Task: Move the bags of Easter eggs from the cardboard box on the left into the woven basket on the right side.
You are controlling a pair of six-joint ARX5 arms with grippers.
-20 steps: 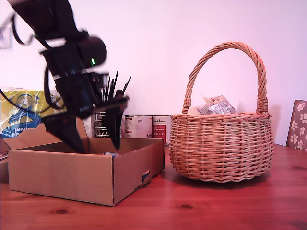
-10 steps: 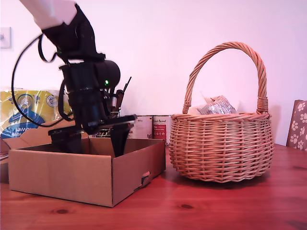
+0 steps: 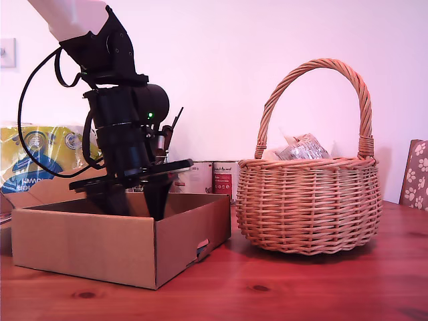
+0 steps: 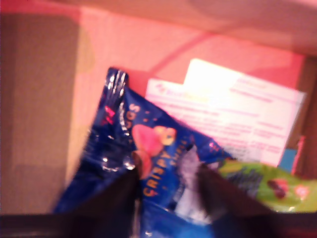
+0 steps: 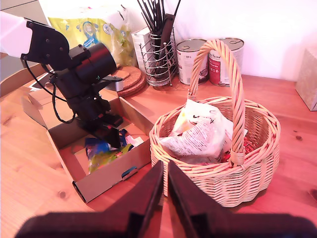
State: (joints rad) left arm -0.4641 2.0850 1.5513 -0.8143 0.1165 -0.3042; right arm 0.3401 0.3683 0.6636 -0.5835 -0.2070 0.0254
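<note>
Since the earlier frame my first gripper [image 3: 134,200] has sunk slightly deeper into the cardboard box [image 3: 87,251], which stands at the exterior view's left on the counter [image 3: 301,287].

In the first wrist view its fingers [image 4: 116,201] stand apart, straddling a crinkled blue bag [image 4: 143,168]. The picture is blurred, so contact cannot be confirmed; nothing appears gripped. Just beside the blue bag lies the green bag [image 4: 267,186], with a white printed sheet [image 4: 237,119] on the box floor behind both.

The woven basket [image 3: 307,204] stands at the exterior view's right, apart from the box. The whitish bag [image 5: 198,131] lies inside it, under the arched handle.

My second gripper [image 5: 165,193] hangs above the counter near the basket, fingers nearly together, holding nothing.
</note>
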